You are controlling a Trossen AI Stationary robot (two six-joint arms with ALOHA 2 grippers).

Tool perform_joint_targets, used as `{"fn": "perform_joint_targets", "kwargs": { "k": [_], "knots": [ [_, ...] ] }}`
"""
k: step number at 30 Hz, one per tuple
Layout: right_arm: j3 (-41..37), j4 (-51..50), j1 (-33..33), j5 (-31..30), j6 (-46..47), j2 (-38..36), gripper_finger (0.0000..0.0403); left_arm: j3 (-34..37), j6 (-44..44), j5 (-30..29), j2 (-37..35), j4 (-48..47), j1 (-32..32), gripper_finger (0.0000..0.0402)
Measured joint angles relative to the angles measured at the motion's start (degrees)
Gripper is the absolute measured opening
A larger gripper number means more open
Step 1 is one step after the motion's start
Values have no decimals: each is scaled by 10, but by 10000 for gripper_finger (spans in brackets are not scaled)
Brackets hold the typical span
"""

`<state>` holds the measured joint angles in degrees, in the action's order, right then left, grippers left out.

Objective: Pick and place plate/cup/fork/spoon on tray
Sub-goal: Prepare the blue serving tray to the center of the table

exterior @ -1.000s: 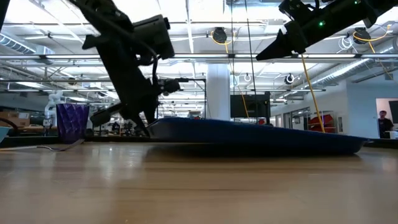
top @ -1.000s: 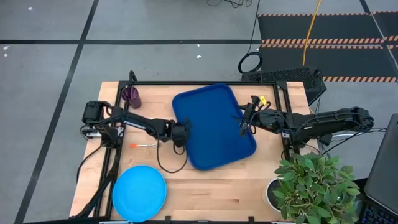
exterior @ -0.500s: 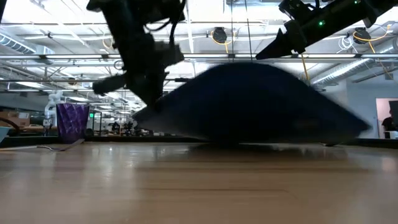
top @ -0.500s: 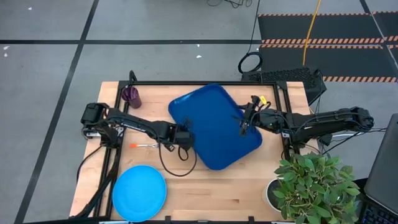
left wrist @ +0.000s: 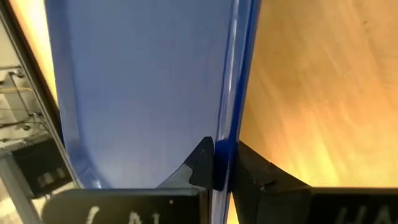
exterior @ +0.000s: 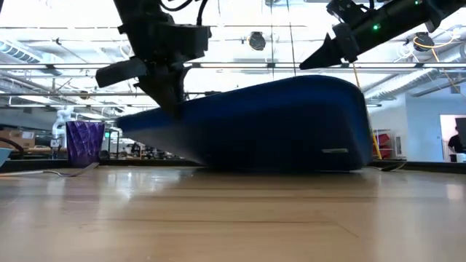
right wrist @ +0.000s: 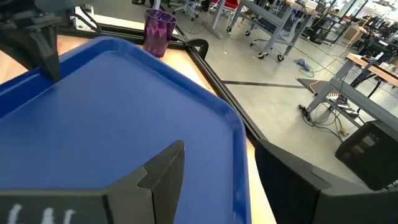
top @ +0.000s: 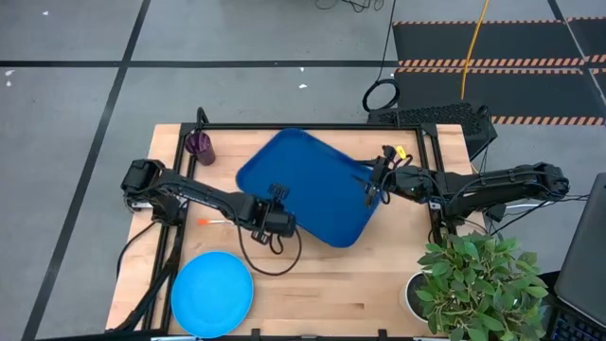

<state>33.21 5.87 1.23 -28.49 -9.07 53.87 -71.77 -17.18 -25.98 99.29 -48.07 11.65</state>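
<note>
Tray (top: 308, 185) tilted, rim pinched in left gripper (top: 280, 216) jaws; right gripper (top: 372, 192) jaws apart, empty.

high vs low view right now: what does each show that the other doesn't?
Only high: the whole plate at the table's near left and a potted plant.

Only low: the tray's one side is lifted off the wooden table, tilted.

Both: the left hand shut on the tray's rim, the right hand open above the tray, and the cup.
</note>
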Motion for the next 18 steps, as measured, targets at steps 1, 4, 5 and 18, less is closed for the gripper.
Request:
{"fn": "perform_joint_targets", "kwargs": {
  "k": [1, 4, 5, 18],
  "knots": [
    [0, 1, 0, 0, 0, 0, 192, 0, 10, 1, 0, 2, 0, 30],
    [0, 7, 0, 0, 0, 0, 192, 0, 29, 2, 0, 2, 0, 29],
    [0, 10, 0, 0, 0, 0, 192, 0, 29, 2, 0, 2, 0, 29],
    [0, 29, 0, 0, -6, 0, 192, -30, 136, 4, 0, 11, -2, 29]
  ]
}}
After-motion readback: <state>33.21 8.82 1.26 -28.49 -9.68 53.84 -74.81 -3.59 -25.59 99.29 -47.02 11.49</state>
